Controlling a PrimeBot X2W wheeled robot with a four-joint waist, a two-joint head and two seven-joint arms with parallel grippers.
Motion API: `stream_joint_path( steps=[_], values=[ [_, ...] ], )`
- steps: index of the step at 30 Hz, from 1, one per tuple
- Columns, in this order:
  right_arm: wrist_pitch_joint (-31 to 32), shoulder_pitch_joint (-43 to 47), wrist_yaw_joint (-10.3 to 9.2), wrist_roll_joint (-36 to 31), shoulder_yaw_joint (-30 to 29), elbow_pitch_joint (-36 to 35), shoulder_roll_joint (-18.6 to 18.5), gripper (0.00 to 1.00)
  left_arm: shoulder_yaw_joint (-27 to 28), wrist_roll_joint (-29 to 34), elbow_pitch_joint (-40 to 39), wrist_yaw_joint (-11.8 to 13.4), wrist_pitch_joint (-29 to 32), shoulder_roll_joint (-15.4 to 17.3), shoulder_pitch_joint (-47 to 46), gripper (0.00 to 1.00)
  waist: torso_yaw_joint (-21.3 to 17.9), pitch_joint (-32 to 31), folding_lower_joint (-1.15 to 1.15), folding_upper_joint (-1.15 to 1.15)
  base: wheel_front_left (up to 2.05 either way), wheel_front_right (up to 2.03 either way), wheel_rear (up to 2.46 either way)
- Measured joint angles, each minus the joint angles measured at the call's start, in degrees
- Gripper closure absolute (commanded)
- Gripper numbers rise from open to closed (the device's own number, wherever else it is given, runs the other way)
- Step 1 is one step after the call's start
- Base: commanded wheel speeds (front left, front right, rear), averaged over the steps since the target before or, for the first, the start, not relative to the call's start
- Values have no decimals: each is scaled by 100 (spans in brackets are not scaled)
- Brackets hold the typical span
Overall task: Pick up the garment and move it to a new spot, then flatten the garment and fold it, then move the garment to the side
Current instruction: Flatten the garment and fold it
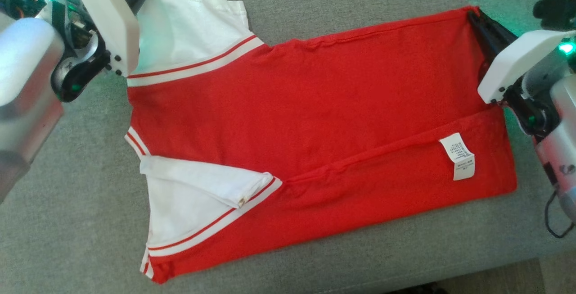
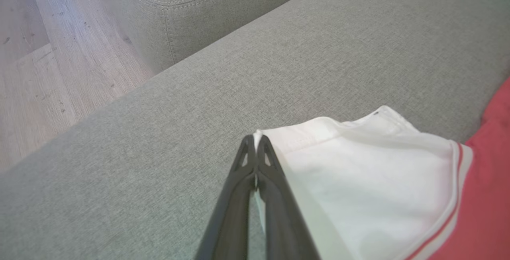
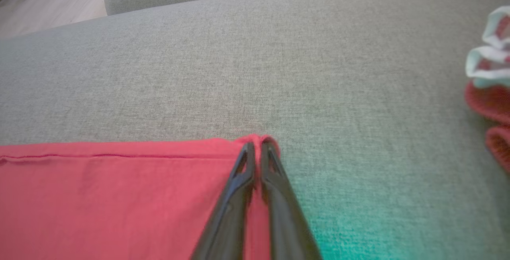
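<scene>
Red T-shirt (image 1: 315,118): long axis left-right, sleeves left, hem right. Left gripper (image 2: 255,139) clamps upper-left sleeve (image 2: 358,164); right gripper (image 3: 255,144) clamps upper-right hem corner (image 3: 267,138).

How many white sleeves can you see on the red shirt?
2. The far sleeve, at the far left corner of the shirt, has its edge pinched in the left claw; the near sleeve lies at the near left, a flap folded over.

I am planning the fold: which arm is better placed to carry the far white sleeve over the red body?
Left, probably: the left fingers pinch the sleeve edge; the right fingers hold the red hem corner.
</scene>
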Motion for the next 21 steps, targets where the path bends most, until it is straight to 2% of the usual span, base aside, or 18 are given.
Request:
stream_joint_path(
  steps=[8, 21],
  values=[
    [-322, -280, 0, 170, 162, 70, -83, 100, -162, -83, 16, 0, -363, -8, -165, 100, 22, 18, 0, 0, 0, 0, 0],
    [-304, -1055, 0, 1053, 88, -7, -597, 100, -188, 165, 264, -1, -1893, -131, -753, 100, 259, -26, 0, 0, 0, 0, 0]
  ],
)
